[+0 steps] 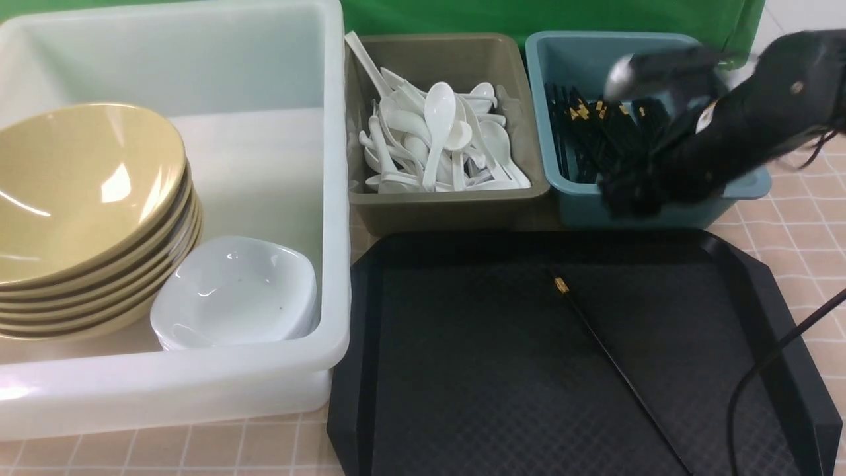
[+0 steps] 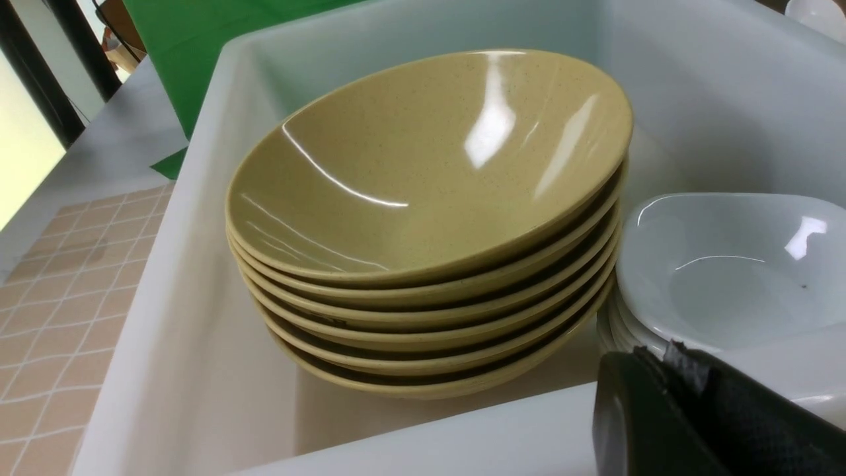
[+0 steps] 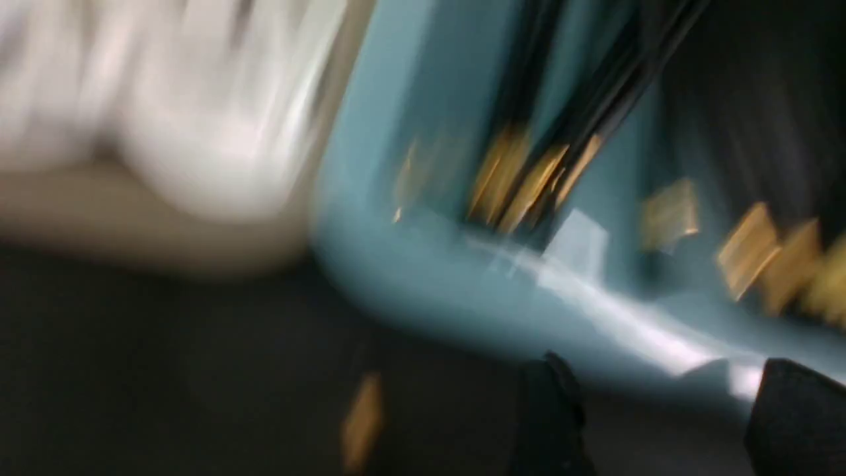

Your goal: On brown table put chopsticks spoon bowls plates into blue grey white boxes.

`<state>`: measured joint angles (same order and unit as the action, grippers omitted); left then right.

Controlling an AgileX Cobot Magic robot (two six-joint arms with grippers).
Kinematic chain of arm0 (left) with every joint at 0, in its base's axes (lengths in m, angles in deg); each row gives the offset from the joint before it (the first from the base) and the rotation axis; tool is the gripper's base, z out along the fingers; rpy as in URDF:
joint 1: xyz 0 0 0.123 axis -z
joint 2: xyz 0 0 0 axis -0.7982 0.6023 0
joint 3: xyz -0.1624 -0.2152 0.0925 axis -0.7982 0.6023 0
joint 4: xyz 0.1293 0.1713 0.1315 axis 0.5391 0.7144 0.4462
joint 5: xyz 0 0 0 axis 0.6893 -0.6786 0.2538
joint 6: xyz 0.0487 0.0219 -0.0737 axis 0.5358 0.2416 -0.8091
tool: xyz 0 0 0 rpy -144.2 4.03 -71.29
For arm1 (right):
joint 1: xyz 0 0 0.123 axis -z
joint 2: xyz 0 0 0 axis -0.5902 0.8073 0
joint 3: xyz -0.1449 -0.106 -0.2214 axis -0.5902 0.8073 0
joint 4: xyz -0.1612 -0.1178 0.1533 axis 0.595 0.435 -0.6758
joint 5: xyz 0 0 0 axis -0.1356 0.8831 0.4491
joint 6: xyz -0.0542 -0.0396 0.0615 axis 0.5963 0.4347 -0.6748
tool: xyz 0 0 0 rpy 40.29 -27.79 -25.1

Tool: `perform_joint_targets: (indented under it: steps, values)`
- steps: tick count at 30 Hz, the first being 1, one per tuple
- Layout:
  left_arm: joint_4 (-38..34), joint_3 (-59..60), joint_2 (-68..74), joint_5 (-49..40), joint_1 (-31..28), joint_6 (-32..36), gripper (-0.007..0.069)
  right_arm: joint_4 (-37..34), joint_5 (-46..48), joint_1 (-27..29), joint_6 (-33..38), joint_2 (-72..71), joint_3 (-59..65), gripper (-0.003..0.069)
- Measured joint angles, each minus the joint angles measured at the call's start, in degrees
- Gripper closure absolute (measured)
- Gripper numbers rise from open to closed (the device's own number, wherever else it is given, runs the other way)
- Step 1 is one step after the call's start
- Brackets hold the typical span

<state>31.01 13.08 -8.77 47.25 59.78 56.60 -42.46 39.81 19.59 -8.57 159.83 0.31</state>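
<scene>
Clearing the last visible chopstick (image 1: 621,373) seemed the step in hand; it lay slantwise on the black tray (image 1: 462,370), near side of the blue box (image 1: 572,188). The right gripper (image 3: 654,410) had its fingers apart, holding nothing; the left gripper (image 2: 667,370) was closed. The next move called for a low, precise pinch on that thin, smooth stick. Glossy, flaring tan bowls (image 2: 429,165) leaned nested in the left box (image 1: 334,198), beside rounded-square white plates (image 1: 231,291).
</scene>
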Motion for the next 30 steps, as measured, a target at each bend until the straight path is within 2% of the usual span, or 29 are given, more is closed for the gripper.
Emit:
perform_joint_targets:
  steps: [2,4,10,11,12,14,15,16,17,19,23,27,28,30]
  values:
    - [0.00,0.00,0.00,0.00,0.00,-0.01,0.0620,-0.06,2.79,-4.16,0.98,0.78,2.79,0.0223]
    - [0.00,0.00,0.00,0.00,0.00,-0.01,0.0620,-0.14,1.35,-7.10,1.36,2.15,4.61,0.0223]
    - [0.00,0.00,0.00,0.00,0.00,-0.01,0.0620,-0.08,-2.53,-8.80,1.47,7.00,5.11,0.0254]
    - [0.00,0.00,0.00,-0.07,0.00,-0.01,0.0620,0.35,-3.04,-8.61,1.55,7.96,4.99,0.0300]
    - [0.00,0.00,0.00,-0.07,0.00,-0.01,0.0620,0.45,-3.04,-8.61,1.55,7.97,4.91,0.0314]
    - [0.00,0.00,0.00,-0.07,0.00,-0.01,0.0620,1.30,-2.68,-8.50,1.85,8.20,4.57,0.0426]
    - [0.00,0.00,0.00,-0.07,0.00,-0.01,0.0620,1.30,-2.68,-8.50,1.91,8.20,4.57,0.0426]
    - [0.00,0.00,0.00,-0.07,0.00,-0.01,0.0620,1.52,-2.18,-8.50,2.80,8.22,4.45,0.0517]
    - [0.00,0.00,0.00,-0.07,0.00,-0.01,0.0620,1.45,-1.91,-8.58,2.90,8.16,4.45,0.0554]
    - [0.00,0.00,0.00,-0.07,0.00,-0.01,0.0620,1.31,-1.08,-8.83,3.15,7.44,4.45,0.0582]
    - [0.00,0.00,0.00,-0.07,0.00,-0.01,0.0620,0.66,1.28,-9.38,5.06,1.55,5.33,0.0582]
    - [0.00,0.00,0.00,-0.07,0.00,0.05,0.0620,0.84,-9.08,-8.54,6.07,-10.01,5.39,0.0582]
    - [0.00,0.00,0.00,-0.07,0.00,0.05,0.0620,0.97,-17.36,-7.48,6.13,-13.64,5.39,0.0582]
    - [0.00,0.00,0.00,-0.07,0.00,0.05,0.0620,1.11,-27.08,-5.84,6.87,-16.30,5.27,0.0582]
